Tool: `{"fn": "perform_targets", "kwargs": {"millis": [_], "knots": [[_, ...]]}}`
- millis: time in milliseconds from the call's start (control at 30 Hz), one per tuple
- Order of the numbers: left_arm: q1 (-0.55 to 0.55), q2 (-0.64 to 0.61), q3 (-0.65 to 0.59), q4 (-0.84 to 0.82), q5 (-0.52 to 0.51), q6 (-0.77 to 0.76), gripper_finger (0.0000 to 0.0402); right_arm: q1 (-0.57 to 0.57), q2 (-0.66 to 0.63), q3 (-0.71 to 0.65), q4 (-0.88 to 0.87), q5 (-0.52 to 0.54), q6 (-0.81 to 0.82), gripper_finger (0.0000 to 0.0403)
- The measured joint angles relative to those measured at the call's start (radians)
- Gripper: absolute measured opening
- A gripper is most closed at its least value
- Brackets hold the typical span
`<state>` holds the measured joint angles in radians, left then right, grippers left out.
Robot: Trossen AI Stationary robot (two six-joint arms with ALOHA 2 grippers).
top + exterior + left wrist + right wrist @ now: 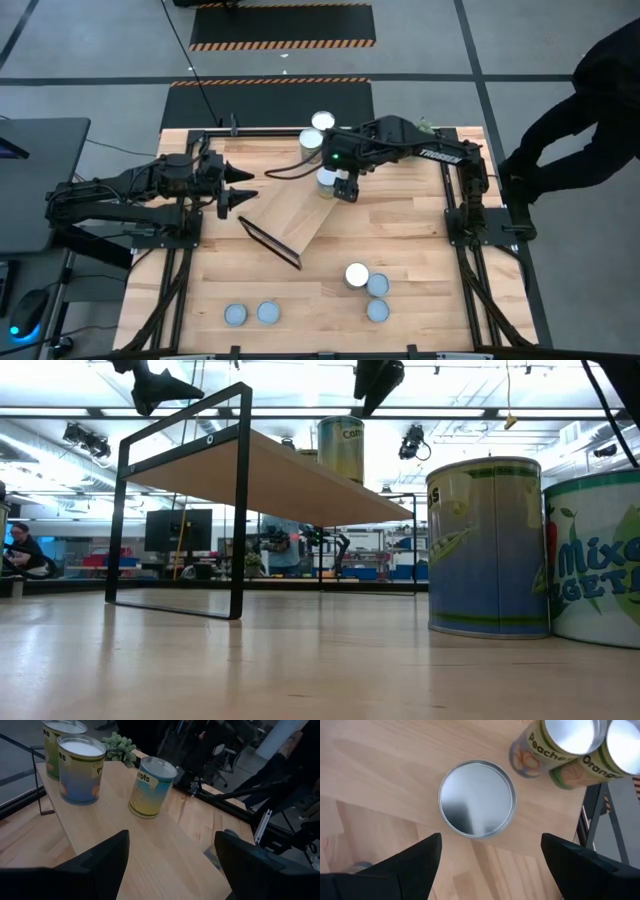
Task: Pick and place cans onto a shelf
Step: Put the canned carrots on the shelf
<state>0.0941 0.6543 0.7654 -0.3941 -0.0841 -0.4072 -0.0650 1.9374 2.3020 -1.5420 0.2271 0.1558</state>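
Note:
The shelf, a light-wood board on black frame legs, stands slantwise on the table. Three cans stand on its far end: two close together and one apart. My right gripper is open above that single can, whose silver top shows ahead of the spread fingers in the right wrist view. My left gripper is open and empty at the shelf's left side, facing the three cans. Several more cans stand on the table near its front edge.
Of the front cans, three are at the right and two at the left. In the low view, two of them stand close at the right. A person stands off the table's right side.

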Motion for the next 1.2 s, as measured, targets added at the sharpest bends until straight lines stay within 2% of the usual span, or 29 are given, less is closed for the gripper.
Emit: {"fn": "perform_targets", "kwargs": {"millis": [300, 567, 867, 1200], "knots": [[0.0, 0.0, 0.0, -0.006, 0.0, 0.001, 0.0299, 0.028, -0.022, -0.027, -0.006, 0.045, 0.021, 0.0348], [0.0, 0.0, 0.0, -0.007, 0.0, 0.0, 0.0299, 0.056, -0.147, -0.286, 0.191, 0.045, 0.061, 0.0348], [0.0, 0.0, 0.0, -0.007, 0.0, 0.0, 0.0299, 0.071, -0.276, -0.594, 0.403, 0.092, 0.137, 0.0348], [0.0, 0.0, 0.0, -0.007, 0.0, -0.001, 0.0299, 0.071, -0.288, -0.763, 0.591, 0.101, 0.149, 0.0345]]}}
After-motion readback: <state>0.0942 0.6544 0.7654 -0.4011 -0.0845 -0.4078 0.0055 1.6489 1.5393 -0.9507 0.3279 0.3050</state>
